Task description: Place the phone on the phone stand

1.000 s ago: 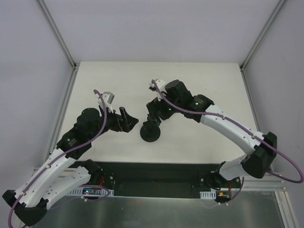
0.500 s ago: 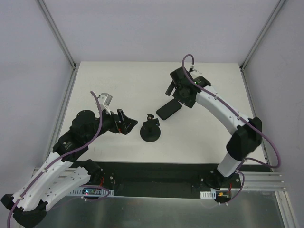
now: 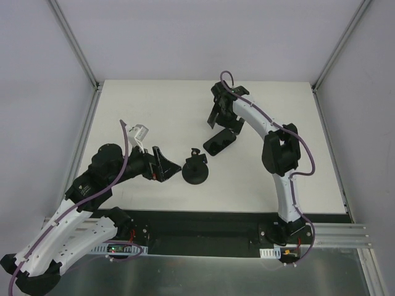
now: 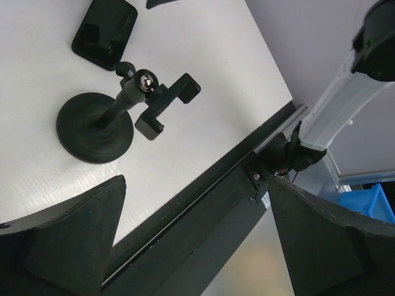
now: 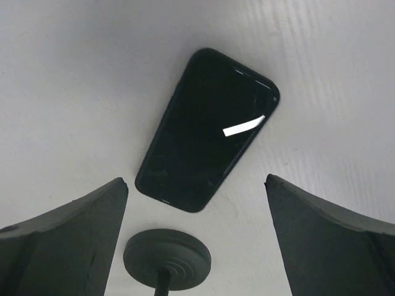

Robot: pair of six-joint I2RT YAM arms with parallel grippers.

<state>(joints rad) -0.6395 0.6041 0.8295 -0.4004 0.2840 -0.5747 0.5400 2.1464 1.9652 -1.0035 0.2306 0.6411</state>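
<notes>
Right gripper (image 5: 194, 180) — fingers spread wide, holding nothing — hangs above the phone (image 5: 207, 148), which lies flat on the white table (image 3: 154, 105), just beyond the disc base of the phone stand (image 3: 197, 171). Left gripper (image 4: 196, 180) — likewise spread wide and empty — faces the upright stand, near but apart.
</notes>
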